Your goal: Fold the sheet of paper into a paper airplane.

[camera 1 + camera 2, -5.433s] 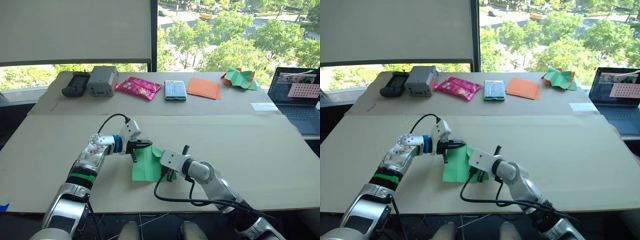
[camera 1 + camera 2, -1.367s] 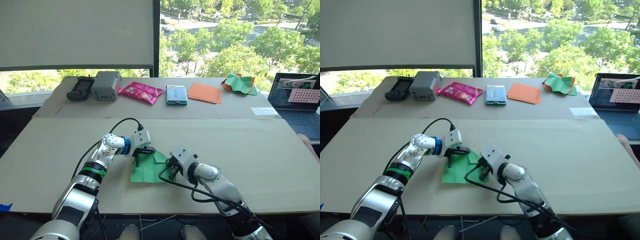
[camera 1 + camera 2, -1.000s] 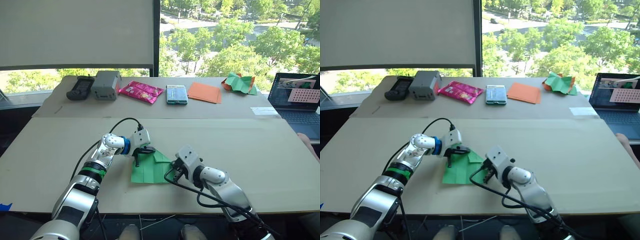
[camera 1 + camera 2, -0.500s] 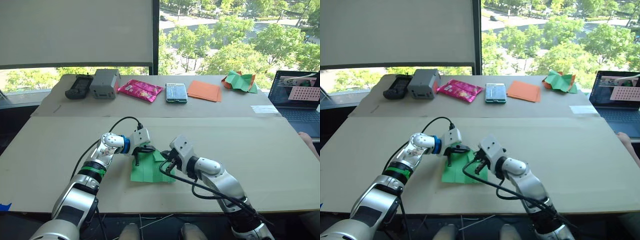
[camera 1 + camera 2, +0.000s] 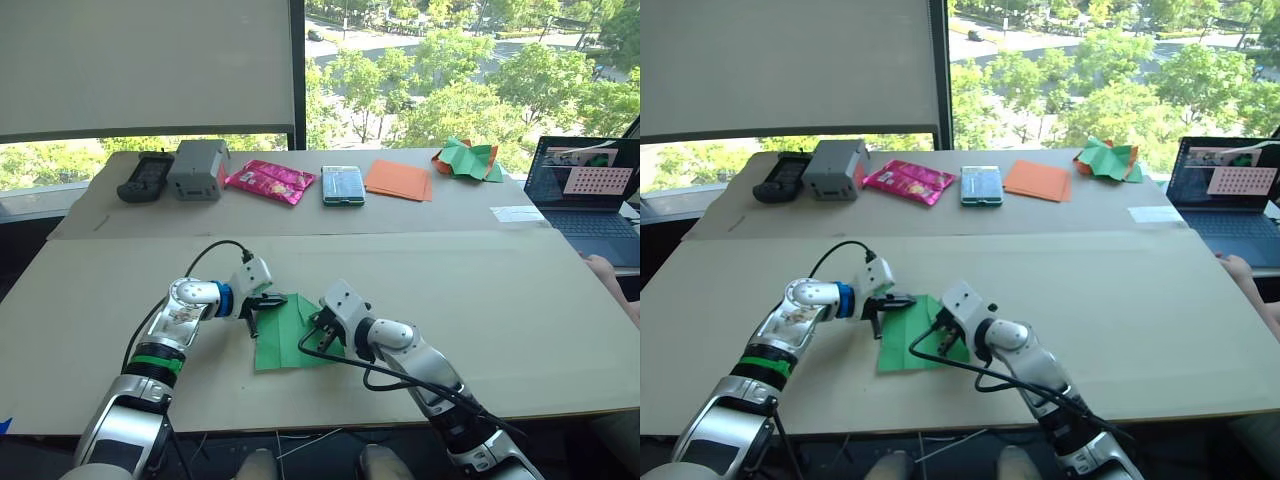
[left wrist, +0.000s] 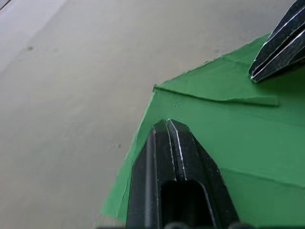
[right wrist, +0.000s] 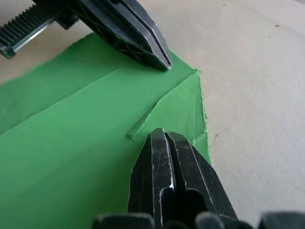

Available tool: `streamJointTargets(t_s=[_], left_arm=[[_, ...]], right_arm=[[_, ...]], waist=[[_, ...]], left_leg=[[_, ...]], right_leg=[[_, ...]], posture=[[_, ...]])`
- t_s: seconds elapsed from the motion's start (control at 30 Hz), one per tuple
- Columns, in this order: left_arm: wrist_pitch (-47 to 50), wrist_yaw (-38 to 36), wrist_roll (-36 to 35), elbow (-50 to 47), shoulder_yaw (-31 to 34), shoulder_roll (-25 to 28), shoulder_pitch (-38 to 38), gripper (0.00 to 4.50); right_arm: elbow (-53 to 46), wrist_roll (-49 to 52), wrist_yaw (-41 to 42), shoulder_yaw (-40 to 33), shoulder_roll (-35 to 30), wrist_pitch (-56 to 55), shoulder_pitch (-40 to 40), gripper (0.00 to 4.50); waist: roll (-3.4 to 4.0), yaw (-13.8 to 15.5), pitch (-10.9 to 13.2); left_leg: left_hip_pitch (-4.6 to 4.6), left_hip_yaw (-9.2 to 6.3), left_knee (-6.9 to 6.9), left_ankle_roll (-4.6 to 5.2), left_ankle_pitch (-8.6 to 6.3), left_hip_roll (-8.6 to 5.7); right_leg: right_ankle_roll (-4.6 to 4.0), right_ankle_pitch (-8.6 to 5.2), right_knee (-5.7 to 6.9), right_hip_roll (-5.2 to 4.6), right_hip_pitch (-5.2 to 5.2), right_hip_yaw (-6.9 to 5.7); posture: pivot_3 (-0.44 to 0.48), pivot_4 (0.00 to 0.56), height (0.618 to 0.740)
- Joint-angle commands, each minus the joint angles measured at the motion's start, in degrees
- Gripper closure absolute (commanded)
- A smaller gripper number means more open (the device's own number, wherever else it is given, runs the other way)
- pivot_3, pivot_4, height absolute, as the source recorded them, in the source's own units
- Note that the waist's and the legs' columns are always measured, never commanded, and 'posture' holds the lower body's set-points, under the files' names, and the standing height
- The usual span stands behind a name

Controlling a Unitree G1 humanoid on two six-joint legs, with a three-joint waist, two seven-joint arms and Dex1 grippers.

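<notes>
Overhead, from the head camera, the sheet of paper (image 5: 287, 332) lies flat on the near part of the brown table (image 5: 520, 300), with both grippers on it. The left gripper (image 5: 262, 305) presses on the sheet's far left corner, and the right gripper (image 5: 322, 322) meets its right side. Along the far edge of the table sit a black handheld device (image 5: 137, 178), a grey box (image 5: 196, 168), a pink packet (image 5: 265, 181), a small teal box (image 5: 342, 185), flat orange sheets (image 5: 398, 179) and a crumpled green-and-orange paper heap (image 5: 464, 160). An open laptop (image 5: 585, 195) stands at the far right; no writing on any of these can be read.

Next, the left wrist view shows the left gripper's 2 fingers closed together, tips resting on the green paper just inside its corner, gripping nothing. The right gripper's fingertips (image 6: 279, 45) touch the paper nearby, beside a small folded flap (image 6: 224, 86).

Lastly, the right wrist view shows the right gripper's fingers likewise pressed together, tips down on the paper by the flap's crease.
</notes>
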Motion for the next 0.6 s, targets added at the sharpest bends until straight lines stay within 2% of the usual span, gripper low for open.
streamJointTargets(t_s=[0.03,0.27,0.37,0.6], left_arm=[[4.70,1.39,-3.61,-5.26,4.14,1.73,2.58,4.50],[16.90,4.26,-13.56,-13.77,12.33,1.30,7.75,4.50],[20.87,5.38,-17.02,-14.13,14.27,0.13,8.57,3.67],[26.47,8.12,-21.99,-13.61,16.66,-1.58,7.73,1.33]], right_arm=[[2.29,-0.93,-0.57,0.28,-0.33,2.69,0.34,4.48],[2.87,-1.18,-1.24,0.72,0.29,2.87,-0.26,4.48],[3.52,-1.11,-1.48,0.58,0.79,3.00,-1.04,4.50],[3.66,-1.36,-1.71,1.04,1.20,2.61,-1.06,4.50]], waist=[[-0.01,0.08,0.01],[-0.13,0.10,0.06],[-0.13,0.02,0.06],[-0.16,-0.01,0.07]], left_leg=[[0.00,0.00,0.00,0.00,0.00,0.00],[-0.04,0.00,-0.01,-0.02,-0.01,0.02],[0.00,0.00,-0.03,-0.02,-0.01,0.02],[-0.01,-0.01,-0.03,-0.02,-0.01,0.02]], right_leg=[[0.00,0.00,-0.02,0.00,-0.01,0.00],[-0.01,0.00,-0.08,-0.01,-0.06,0.00],[-0.01,0.00,-0.07,-0.01,-0.06,0.00],[-0.01,0.00,-0.07,0.00,-0.06,0.00]], posture=[[0.000,0.150,0.706],[0.000,0.150,0.706],[0.000,0.150,0.706],[0.000,0.150,0.706]])
